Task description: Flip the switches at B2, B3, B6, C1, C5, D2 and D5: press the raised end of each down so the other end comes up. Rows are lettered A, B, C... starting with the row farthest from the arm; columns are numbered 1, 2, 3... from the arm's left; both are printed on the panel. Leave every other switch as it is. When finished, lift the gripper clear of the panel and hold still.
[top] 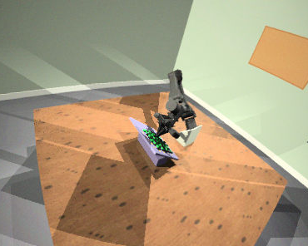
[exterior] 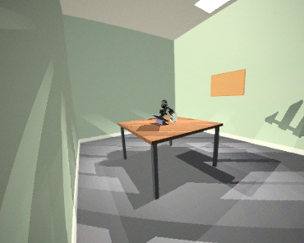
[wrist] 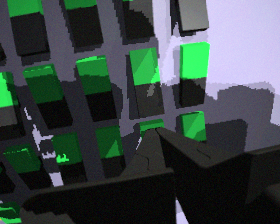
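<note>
The switch panel is a tilted lilac slab on a block, with rows of green-and-black switches. In the wrist view, its right-hand column includes a grey-lit switch, a bright green-ended one below it and another green-ended one lower down. My gripper is shut and empty, its tips over the near part of a switch that appears to be C5; only its green far end shows. Contact cannot be told. The fingers hide the right part of the nearest row. Only a bit of yellow lettering shows.
The panel stands on a speckled wooden table. A pale upright plate stands beside the arm. Raised switches surround the fingertips, with neighbours on the left and far side. Shadows darken part of the panel.
</note>
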Action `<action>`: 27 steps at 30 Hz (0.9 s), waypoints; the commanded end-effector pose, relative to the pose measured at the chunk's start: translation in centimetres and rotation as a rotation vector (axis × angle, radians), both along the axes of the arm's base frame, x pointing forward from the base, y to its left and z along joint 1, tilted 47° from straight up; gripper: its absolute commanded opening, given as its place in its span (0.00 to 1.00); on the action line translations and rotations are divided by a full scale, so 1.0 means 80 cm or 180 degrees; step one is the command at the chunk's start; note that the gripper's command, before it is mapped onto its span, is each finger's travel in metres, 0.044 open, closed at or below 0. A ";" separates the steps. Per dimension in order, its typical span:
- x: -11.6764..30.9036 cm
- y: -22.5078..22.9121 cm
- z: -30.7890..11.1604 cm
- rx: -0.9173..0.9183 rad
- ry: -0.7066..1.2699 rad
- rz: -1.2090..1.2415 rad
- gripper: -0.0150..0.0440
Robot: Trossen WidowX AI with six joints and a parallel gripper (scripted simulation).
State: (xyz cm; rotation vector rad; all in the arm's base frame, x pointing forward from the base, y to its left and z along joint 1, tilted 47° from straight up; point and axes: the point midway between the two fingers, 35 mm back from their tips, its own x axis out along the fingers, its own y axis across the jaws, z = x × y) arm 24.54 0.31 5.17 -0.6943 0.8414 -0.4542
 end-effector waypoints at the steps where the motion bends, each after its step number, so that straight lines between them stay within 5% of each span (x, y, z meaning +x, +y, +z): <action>1: 0.000 0.000 -0.001 -0.0005 0.0020 0.0014 0.25; 18: -0.051 0.049 0.039 -0.0007 -0.0025 0.0074 0.25; 27: -0.075 0.092 -0.039 0.0020 -0.0011 0.0078 0.25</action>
